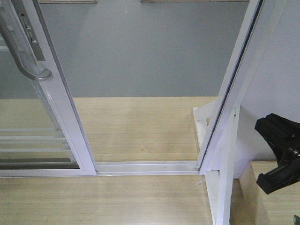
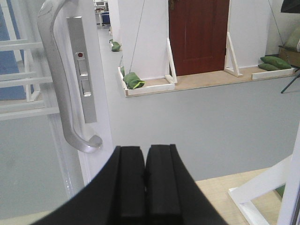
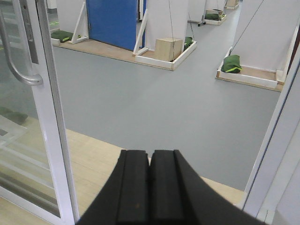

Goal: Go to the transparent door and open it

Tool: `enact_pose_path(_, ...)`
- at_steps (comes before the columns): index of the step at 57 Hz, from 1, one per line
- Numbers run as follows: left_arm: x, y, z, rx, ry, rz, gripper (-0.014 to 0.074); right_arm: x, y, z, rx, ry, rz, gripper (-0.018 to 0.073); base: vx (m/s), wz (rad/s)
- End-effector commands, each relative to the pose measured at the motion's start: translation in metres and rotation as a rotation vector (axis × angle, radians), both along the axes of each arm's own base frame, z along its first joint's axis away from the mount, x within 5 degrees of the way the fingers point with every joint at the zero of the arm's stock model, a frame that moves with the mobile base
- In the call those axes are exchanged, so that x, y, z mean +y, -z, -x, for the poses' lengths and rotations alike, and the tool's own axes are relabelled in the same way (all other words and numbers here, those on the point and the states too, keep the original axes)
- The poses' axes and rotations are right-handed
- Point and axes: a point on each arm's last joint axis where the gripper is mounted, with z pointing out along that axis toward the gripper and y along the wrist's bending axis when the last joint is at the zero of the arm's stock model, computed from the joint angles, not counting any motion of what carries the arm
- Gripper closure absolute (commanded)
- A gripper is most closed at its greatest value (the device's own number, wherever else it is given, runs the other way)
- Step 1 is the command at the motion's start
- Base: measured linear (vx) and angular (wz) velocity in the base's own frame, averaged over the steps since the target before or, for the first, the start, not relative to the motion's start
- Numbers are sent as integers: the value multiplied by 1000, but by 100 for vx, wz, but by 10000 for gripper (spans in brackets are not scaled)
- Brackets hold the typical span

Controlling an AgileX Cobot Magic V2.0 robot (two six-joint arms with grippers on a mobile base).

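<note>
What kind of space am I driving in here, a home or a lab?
Most likely an indoor test hall with mock-ups: free-standing wall panels on braced wooden bases weighted by green sandbags, a red door set in one, and the transparent door slid open.

Both arms hold their tools free in the air, gripping nothing. The left tool (image 2: pixel 146 187) has its 2 black fingers pressed together, and the right tool (image 3: pixel 150 190) is likewise closed, fingers meeting at a thin seam
</note>
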Motion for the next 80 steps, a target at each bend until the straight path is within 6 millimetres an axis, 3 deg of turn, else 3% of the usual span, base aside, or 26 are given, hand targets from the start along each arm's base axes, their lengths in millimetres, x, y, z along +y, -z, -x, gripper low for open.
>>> enact_pose_path(1,0,-18,5,-121,7,34,605,-1,-17,-3,-98,23,-41,513,0,0)
enact_pose_path(26,6,3,35,-26,2,15,604,-1,-17,-3,-98,23,-41,513,0,0)
enact_pose_path(38,4,49,23,-116,6,28,603,-1,-17,-3,-97,22,-40,513,0,0)
enact_pose_path(80,4,47,24,-81,5,19,603,-1,-14,-2,-83,21,-34,513,0,0)
